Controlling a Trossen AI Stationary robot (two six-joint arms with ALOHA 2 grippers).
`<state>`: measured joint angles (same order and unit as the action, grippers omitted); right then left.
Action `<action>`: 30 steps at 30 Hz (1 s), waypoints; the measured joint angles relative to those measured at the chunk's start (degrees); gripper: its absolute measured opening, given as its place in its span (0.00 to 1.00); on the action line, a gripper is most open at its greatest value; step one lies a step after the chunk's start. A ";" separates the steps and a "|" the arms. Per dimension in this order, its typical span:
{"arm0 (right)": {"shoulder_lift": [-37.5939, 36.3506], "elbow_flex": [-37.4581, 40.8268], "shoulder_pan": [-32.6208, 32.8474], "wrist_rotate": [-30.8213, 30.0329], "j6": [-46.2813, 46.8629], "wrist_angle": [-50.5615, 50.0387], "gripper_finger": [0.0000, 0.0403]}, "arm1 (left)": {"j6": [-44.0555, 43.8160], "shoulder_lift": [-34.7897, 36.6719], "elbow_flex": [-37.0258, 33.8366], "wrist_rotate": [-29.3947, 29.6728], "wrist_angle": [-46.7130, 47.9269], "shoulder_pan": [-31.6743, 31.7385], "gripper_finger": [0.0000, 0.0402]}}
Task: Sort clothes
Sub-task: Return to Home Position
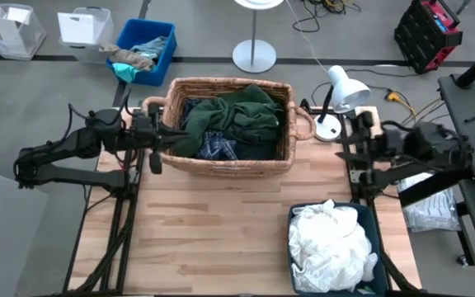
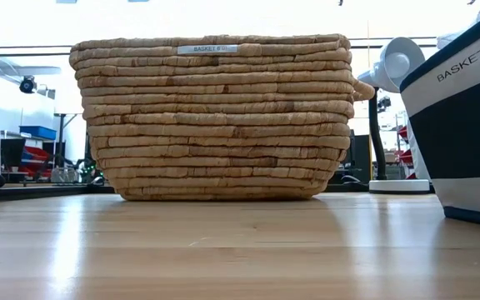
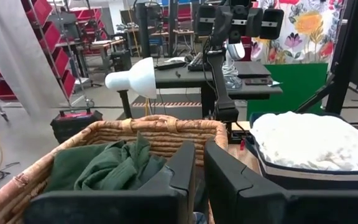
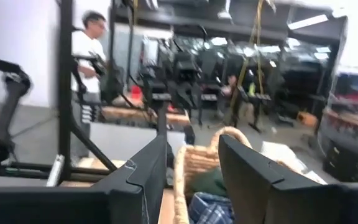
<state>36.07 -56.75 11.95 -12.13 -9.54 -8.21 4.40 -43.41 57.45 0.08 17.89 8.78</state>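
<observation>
Clothes (image 1: pixel 236 125) in wicker basket (image 1: pixel 168 124); shut, empty left gripper (image 1: pixel 157 142); half-open, empty right gripper (image 1: pixel 346 147).

Wooden bench (image 1: pixel 213 239) carrying a woven wicker basket (image 1: pixel 284 107) near its back edge and a navy bin with a white band (image 1: pixel 375 227) at the front right corner. White desk lamp (image 1: pixel 340 89) just beside the basket's right handle. Blue bin (image 1: pixel 165 40) with teal and grey rags (image 1: pixel 130 62) on the floor behind, beside clear plastic boxes (image 1: pixel 85 26). Person in a white shirt (image 4: pixel 87 46) standing in the room beyond.
</observation>
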 joint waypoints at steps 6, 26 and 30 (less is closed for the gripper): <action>-10.82 7.30 0.02 3.60 -0.63 2.91 0.33 | -0.42 -1.87 0.00 0.00 -1.15 0.00 0.04; -35.95 30.68 0.02 7.22 -1.91 9.62 0.37 | -1.77 -4.01 0.00 -0.14 -7.41 0.00 0.04; -34.68 33.51 0.01 6.52 -1.57 10.72 0.39 | -1.75 -4.04 0.00 -0.14 -7.79 0.00 0.04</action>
<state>1.40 -23.24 11.95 -5.61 -11.12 2.52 2.66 -47.45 57.45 -0.07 10.10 8.78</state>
